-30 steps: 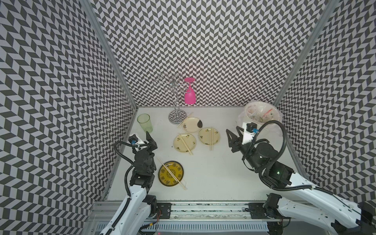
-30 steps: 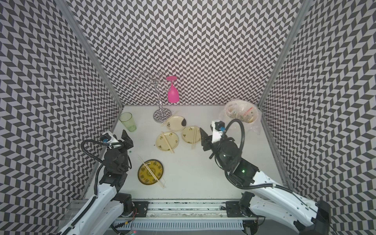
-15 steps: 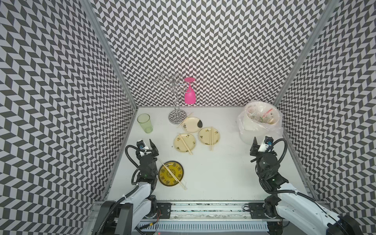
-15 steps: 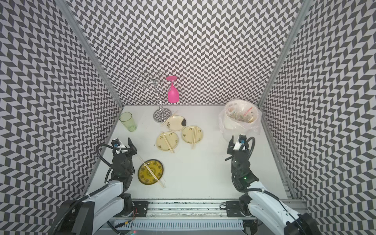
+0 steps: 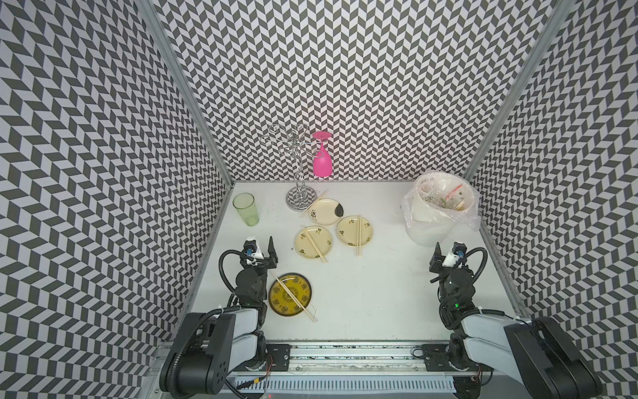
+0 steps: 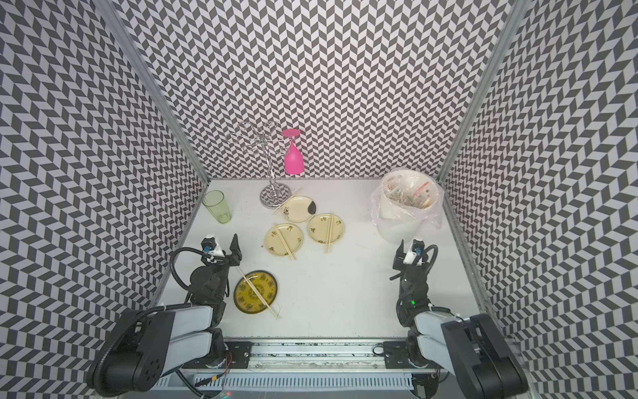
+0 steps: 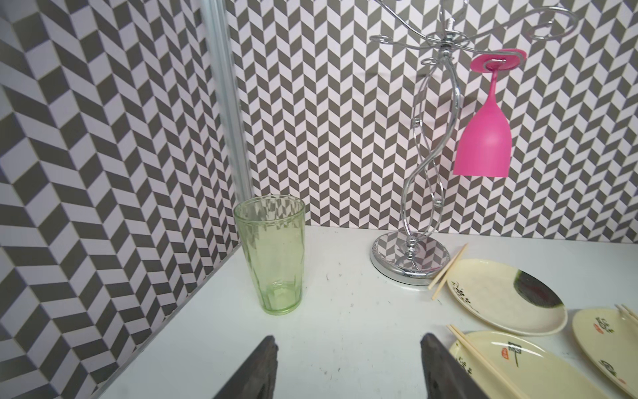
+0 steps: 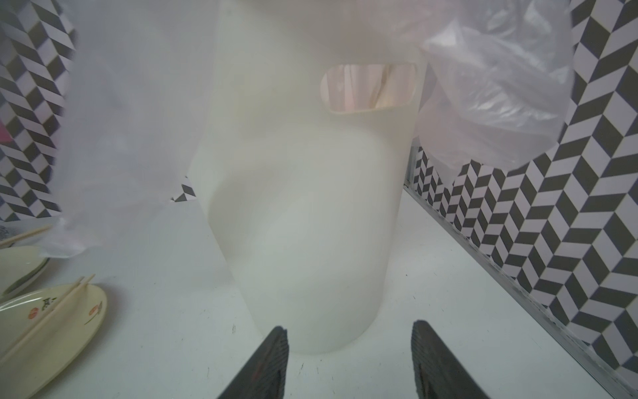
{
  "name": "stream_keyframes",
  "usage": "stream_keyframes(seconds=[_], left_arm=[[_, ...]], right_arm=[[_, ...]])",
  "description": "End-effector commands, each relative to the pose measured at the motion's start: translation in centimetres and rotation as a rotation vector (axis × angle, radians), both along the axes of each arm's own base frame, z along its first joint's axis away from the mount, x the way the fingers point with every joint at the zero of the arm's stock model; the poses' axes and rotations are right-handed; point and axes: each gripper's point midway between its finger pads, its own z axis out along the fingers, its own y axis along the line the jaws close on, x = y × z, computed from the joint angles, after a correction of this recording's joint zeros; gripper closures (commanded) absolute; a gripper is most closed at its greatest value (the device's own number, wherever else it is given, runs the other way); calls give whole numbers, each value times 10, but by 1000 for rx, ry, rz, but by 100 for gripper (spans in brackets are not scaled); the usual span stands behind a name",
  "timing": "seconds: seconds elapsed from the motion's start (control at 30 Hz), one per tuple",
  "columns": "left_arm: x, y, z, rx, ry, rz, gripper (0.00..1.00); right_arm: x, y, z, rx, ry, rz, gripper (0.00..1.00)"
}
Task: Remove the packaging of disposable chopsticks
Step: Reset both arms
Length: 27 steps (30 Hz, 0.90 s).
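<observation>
My left pincer (image 7: pixel 348 340) gapes wide and empty over the table (image 7: pixel 345 311), near the green glass (image 7: pixel 272 262). My right pincer (image 8: pixel 350 328) is open and empty, facing the white bin (image 8: pixel 303 207). Bare chopsticks (image 5: pixel 315 243) rest on the plates (image 5: pixel 302 254); wrappers (image 5: pixel 448 193) sit inside the bin.

- White surface (image 5: pixel 362 286) fills the lower middle of both top views.
- Green glass (image 5: pixel 245 209) stands upright at its upper left.
- Chrome rack base (image 5: pixel 301 199) sits right of the glass, with one pair of disposable chopsticks (image 5: pixel 315 203) leaning on it.
- Three cream plates (image 5: pixel 303 247) cluster at centre.
- Yellow plate (image 5: pixel 298 286) lies lower left.
- Bag-lined white bin (image 5: pixel 428 231) stands upper right.
</observation>
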Motion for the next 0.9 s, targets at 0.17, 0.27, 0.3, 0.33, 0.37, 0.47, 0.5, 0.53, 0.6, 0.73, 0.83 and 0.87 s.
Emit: stream_keyframes(seconds=[0.17,0.27,0.3,0.33,0.37,0.47,0.5,0.53,0.6,0.73,0.83,0.87], left_arm=[[9,-9,12,51,-73,-56,29],[11,-5,6,35,-69,-42,26],[12,-2,4,24,-71,-34,26],[12,0,2,17,-69,-32,24],[14,3,-2,6,-66,-24,21],[17,13,2,-31,-84,0,15],[24,20,-4,-59,-44,22,12],[29,25,-8,-83,-12,43,1],[34,25,-10,-81,0,31,0],[37,23,-11,-80,9,24,0],[45,18,-13,-63,26,-8,0],[50,13,-15,-50,42,-39,0]], right_arm=[[9,18,37,-25,-207,150,42],[10,12,34,-10,-230,114,41],[10,10,38,-14,-258,104,40],[10,9,39,-16,-265,95,40],[13,9,35,-9,-235,97,40],[39,-13,19,54,-131,-49,37],[48,-11,15,54,-104,-41,35],[54,-11,13,54,-91,-38,20],[56,-12,12,53,-86,-36,1],[57,-12,11,54,-81,-39,1],[58,-12,11,54,-80,-39,1],[58,-12,12,54,-83,-38,1]])
